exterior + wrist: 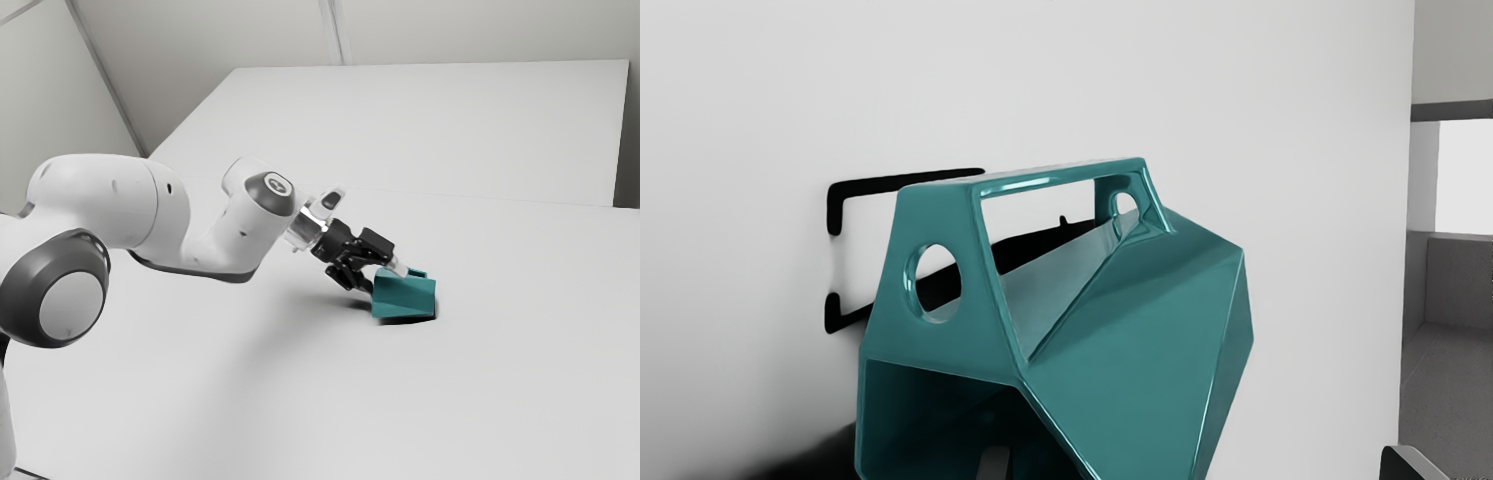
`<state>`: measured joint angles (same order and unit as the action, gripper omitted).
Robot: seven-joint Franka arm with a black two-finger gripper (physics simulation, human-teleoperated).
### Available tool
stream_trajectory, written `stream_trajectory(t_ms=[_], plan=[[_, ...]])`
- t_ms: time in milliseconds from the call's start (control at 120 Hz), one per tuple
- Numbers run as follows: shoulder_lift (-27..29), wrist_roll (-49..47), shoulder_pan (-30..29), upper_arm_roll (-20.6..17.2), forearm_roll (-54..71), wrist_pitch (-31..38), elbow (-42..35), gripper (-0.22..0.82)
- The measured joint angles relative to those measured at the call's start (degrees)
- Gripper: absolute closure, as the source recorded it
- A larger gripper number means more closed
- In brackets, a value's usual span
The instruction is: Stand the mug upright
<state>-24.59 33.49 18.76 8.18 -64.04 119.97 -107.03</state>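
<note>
Nearest us, the white arm (120,200) looms at the exterior view's left, reaching down to the teal mug (404,296), just right of that frame's centre, low over the white table (480,400). The mug's on its side, mouth facing the claw (384,277), handle (1053,175) uppermost! And the claw's released, spread wide: one finger (994,465) pokes into the mouth, the other (1406,465) stands outside, clear of the wall. That wall looks the place to pinch, near the rim. I'd guess it's light and stiff, perhaps brittle, and those glossy slanted faces could slide, so square, gentle pressure, then tip it slowly, mouth up.
</note>
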Motion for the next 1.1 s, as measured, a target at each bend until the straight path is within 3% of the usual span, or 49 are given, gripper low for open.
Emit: stream_trajectory(t_ms=[167,383,525,867,1100], plan=[[-0.8,1.2,0.1,-0.8,-0.9,0.1,1.6,0.09],[-0.7,2.3,0.5,-1.0,-1.5,0.3,1.8,0.51],[-0.5,2.9,1.0,-1.0,-1.8,0.4,2.1,0.66],[0.8,3.6,1.6,-0.8,-0.7,0.6,3.0,0.75],[6.4,2.3,1.0,-0.6,7.0,0.7,2.4,0.78]])
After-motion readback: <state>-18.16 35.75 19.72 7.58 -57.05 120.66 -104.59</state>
